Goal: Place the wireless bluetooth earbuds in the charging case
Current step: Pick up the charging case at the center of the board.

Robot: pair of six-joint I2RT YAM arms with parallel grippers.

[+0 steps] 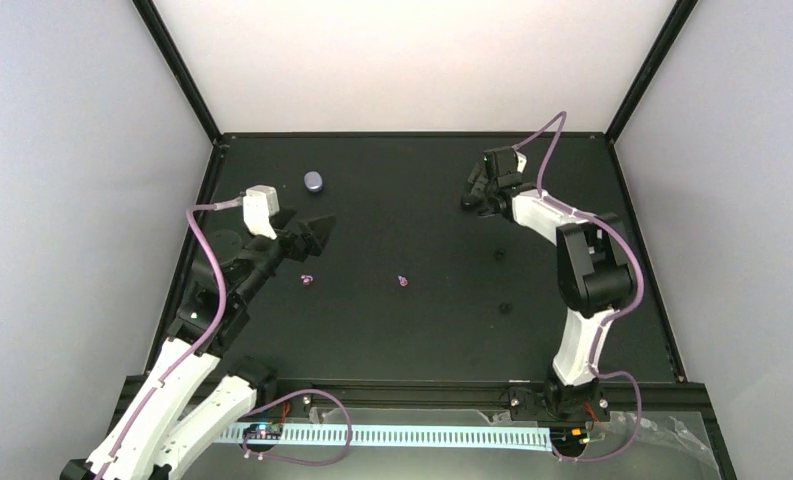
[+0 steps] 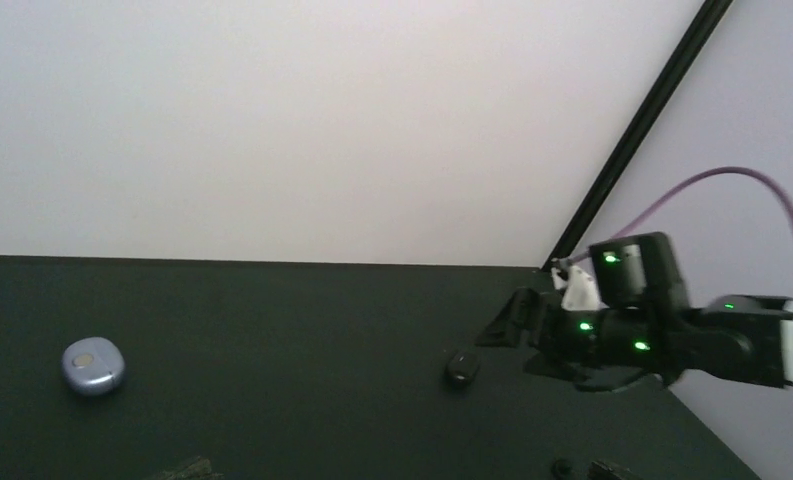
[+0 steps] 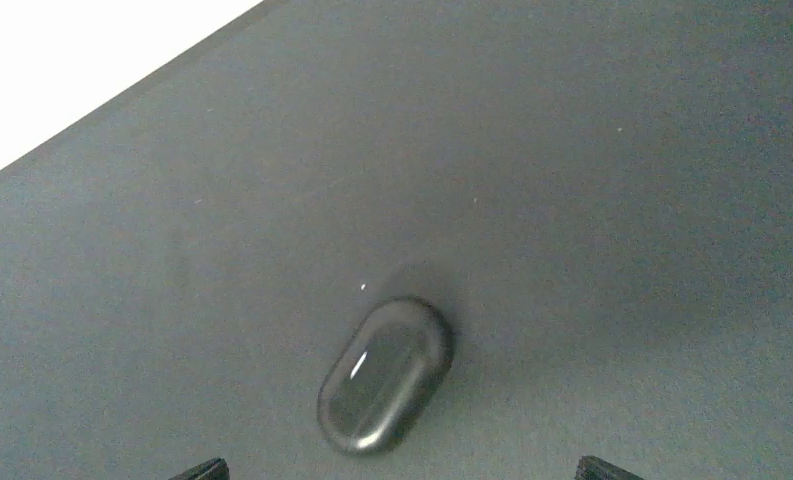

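A matte black rectangular table top fills the middle of the overhead view. At twelve o'clock a plain white back wall panel rises from its far edge, brightly and evenly lit. A pale lilac-grey left wall panel stands at nine o'clock, and a matching right wall panel at three. A thin black left corner post climbs at eleven o'clock, and a right corner post at one. At six o'clock a white slotted strip lies along the near edge.

Soft, even light washes the pale walls bright, while the black counter stays dim. The left wrist view is soft, the charging case fuzzy-edged. The right wrist view is grainy, with a white glint on the black oval object.
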